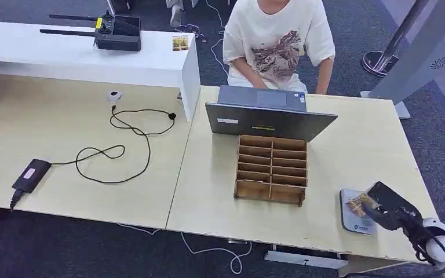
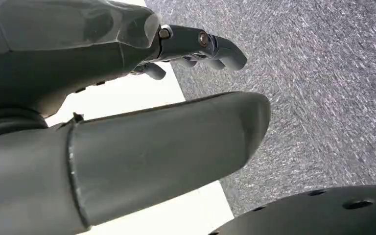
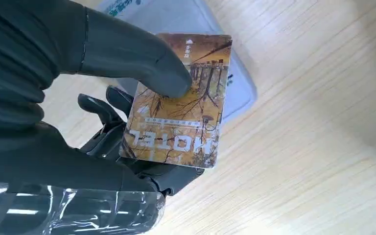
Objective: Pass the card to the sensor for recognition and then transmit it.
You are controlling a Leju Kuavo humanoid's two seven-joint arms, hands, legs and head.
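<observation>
Over grey sensor pad (image 1: pixel 356 215) at table's (image 1: pixel 347 156) near right corner, right hand (image 1: pixel 385 204) pinches card (image 3: pixel 180 110): thumb (image 3: pixel 127 51) on printed face, fingers (image 3: pixel 103 105) beneath. Card hangs over pad; contact unclear. Wooden organizer (image 1: pixel 272 168) mid-table, compartments look bare but for a thin pale item near left. Left hand (image 2: pixel 127 107) over carpet, fingers loosely apart, holding nothing.

Right hand (image 1: pixel 385 205) holds card (image 1: pixel 359 204) — over sensor (image 1: pixel 352 223).
</observation>
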